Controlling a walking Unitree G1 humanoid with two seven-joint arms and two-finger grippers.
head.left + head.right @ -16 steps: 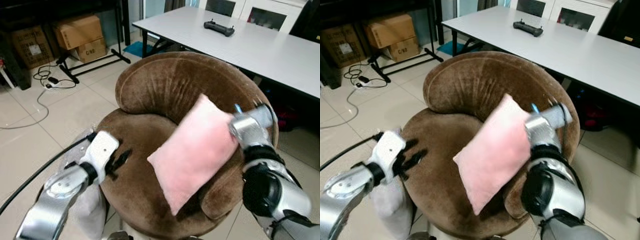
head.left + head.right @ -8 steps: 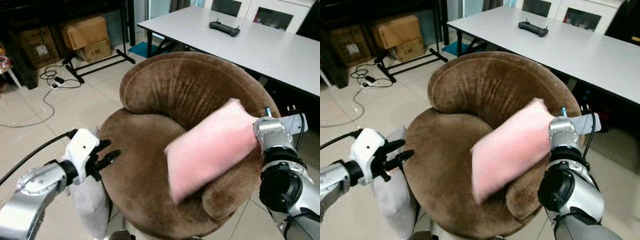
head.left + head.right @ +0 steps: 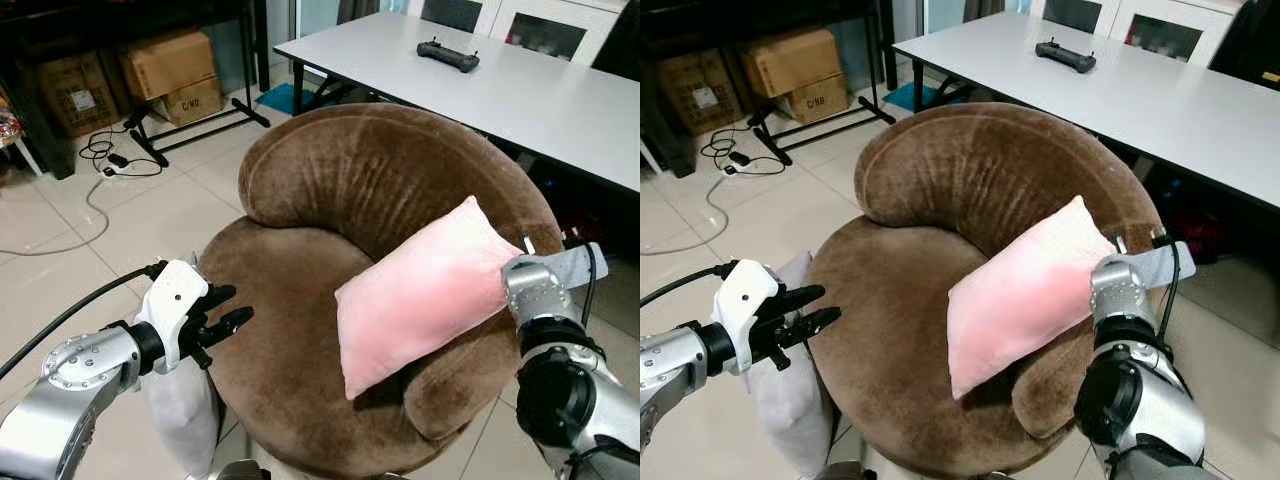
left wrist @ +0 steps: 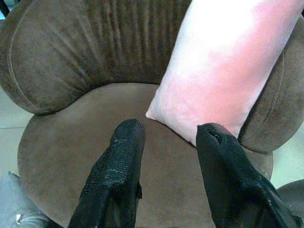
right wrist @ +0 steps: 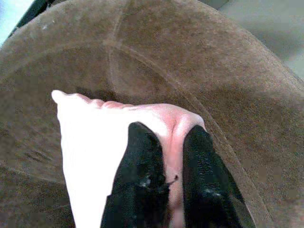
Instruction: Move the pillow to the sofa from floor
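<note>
The soft pink rectangular pillow (image 3: 425, 290) lies tilted on the round brown velvet sofa (image 3: 300, 330), its upper end propped against the curved backrest and right armrest, its lower corner on the seat cushion. The right gripper (image 5: 167, 166) is clenched on the pillow's upper corner, pinching a fold of fabric between its two black fingers at the right armrest. The left gripper (image 3: 225, 320) hovers with its fingers spread apart and nothing between them, just over the seat's left edge, beside a grey pillow standing on the floor below it; a white desk (image 3: 520, 95) stands behind the sofa.
</note>
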